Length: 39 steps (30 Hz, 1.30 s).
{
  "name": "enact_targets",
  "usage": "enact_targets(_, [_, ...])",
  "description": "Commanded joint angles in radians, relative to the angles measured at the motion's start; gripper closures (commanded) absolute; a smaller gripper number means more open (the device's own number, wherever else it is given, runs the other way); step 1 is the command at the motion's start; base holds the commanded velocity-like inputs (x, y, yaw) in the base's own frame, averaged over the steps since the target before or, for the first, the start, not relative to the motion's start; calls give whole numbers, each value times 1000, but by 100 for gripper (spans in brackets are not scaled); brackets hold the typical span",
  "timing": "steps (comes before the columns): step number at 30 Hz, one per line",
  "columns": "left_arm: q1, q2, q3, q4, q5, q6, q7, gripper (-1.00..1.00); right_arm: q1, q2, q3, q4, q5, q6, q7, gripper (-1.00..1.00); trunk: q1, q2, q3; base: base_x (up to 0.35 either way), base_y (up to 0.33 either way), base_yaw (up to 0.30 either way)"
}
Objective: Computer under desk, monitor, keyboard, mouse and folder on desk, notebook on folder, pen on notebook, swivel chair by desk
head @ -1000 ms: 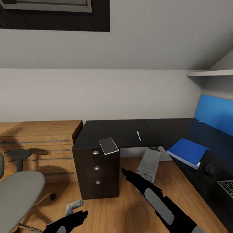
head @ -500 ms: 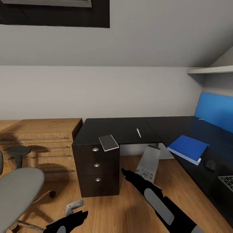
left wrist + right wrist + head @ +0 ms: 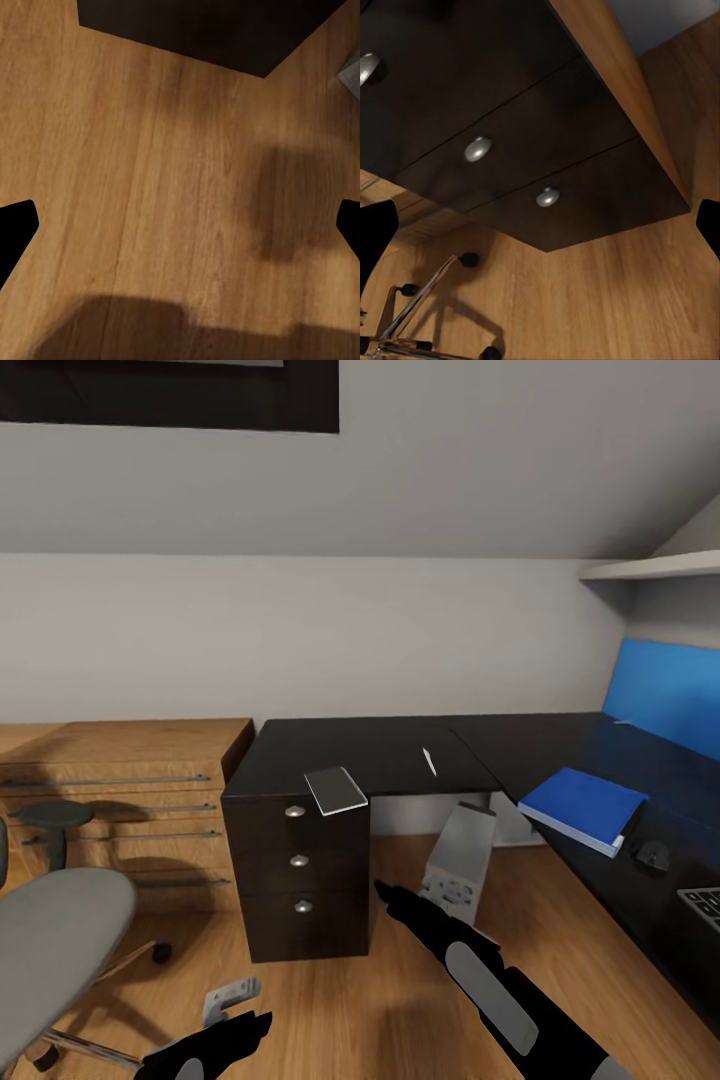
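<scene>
Drawer unit, swivel chair beside

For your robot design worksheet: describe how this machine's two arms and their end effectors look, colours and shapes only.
Both arms are matte black. The right arm carries elongated grey rounded panels and tapers to a black pointed right end effector. The left end effector is likewise black and tapered. No cables or markings are visible.

One desk, one folder, one notebook, one pen, one mouse, one swivel chair.
</scene>
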<state>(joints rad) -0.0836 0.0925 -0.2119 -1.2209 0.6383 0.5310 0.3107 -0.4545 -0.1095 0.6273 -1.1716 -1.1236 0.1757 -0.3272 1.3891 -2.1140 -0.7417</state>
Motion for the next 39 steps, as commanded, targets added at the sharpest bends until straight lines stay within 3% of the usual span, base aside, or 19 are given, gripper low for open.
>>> enact_targets(1, [-1,1,-3,-1,11,1,10,-100,-1,-1,3,-2,-5,1,-7,-100,4,-8,-4,0,0,0])
enact_targets(5, [-1,1,-3,-1,11,1,10,-100,-1,-1,3,-2,-5,1,-7,-100,19,-36,-17,0,0,0])
enact_targets(22, [0,-1,-4,0,11,1,8,-100,-1,6,8,-7,-3,1,-5,-100,19,-36,-17,0,0,0])
enact_targets(24, [0,-2,-5,-6,9,1,7,-100,-1,44,5,-7,2,-5,-4,-100,19,-36,-17,0,0,0])
enact_targets(26, [0,-2,-3,-15,8,2,7,-100,-2,62,0,-6,5,-18,-3,-100,19,-36,-17,0,0,0])
enact_targets(27, [0,-1,-1,-30,10,3,8,-100,-3,87,-25,-9,6,-57,-3,-100,19,-36,-17,0,0,0])
enact_targets(31, [-1,1,4,-51,12,7,9,-100,-4,104,-63,-28,7,-99,-2,-100,19,-36,-17,0,0,0])
enact_targets(35, [-1,-3,66,-160,16,16,11,-100,-4,115,-126,-67,-1,-124,-2,-100,19,-36,-17,0,0,0])
enact_targets(39, [-1,-4,103,-219,25,26,12,-100,-4,119,-176,-75,-18,-127,0,-100,19,-36,-17,0,0,0])
